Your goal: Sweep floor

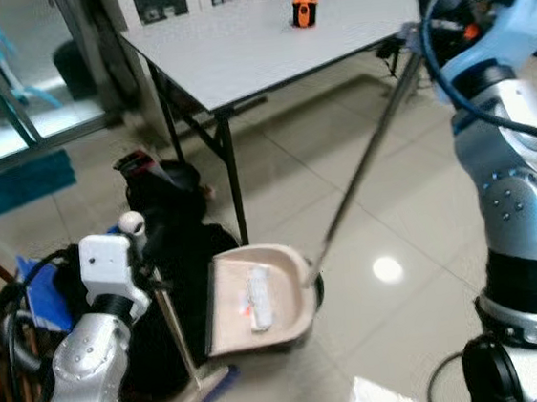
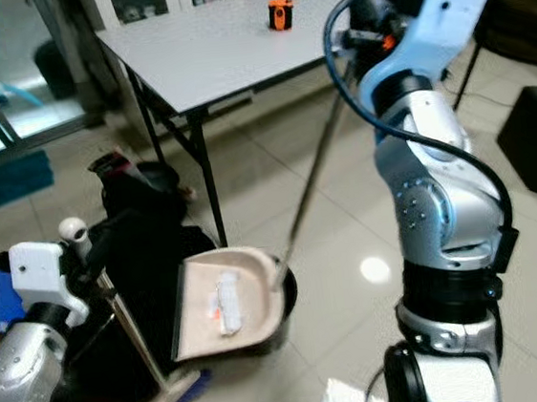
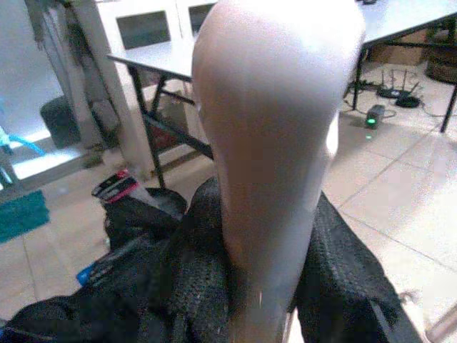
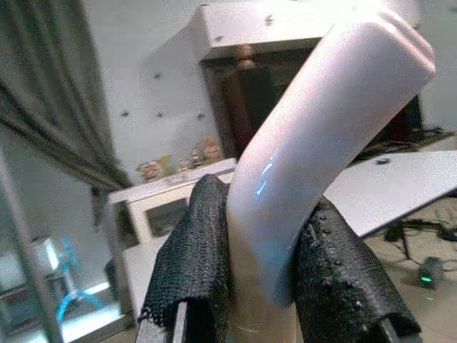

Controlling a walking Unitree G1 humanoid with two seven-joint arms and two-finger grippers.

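- Right gripper (image 4: 264, 286): black mesh-padded fingers (image 4: 196, 264) pinch the pale curved top of the dustpan handle (image 1: 366, 167), raised near the far edge of the grey table (image 1: 262, 43).
- Left gripper (image 3: 268, 286): its padded fingers press against a pale rounded broom handle top (image 3: 275, 128), low and just left of the dustpan.
- Dustpan (image 1: 255, 298): beige pan held above the tiled floor (image 1: 347, 212) in front of the table leg (image 1: 234, 181); its thin metal handle rises diagonally from the pan's right rim up to the right gripper.
- Debris: a crumpled white scrap (image 1: 260, 298) with orange bits lies inside the pan.
- Broom (image 1: 185, 363): shaft slants down beside the pan's left edge; the head touches the floor just below the pan.
- Handling, as a judgement: both tools seem light and rigid; the glossy plastic grips look slippery, so holding high on the curved ends suits steering, though the long lever makes the pan prone to tipping.
- Surroundings: a black bag (image 1: 167, 197) sits left of the pan; an orange object (image 1: 303, 10) stands on the table.
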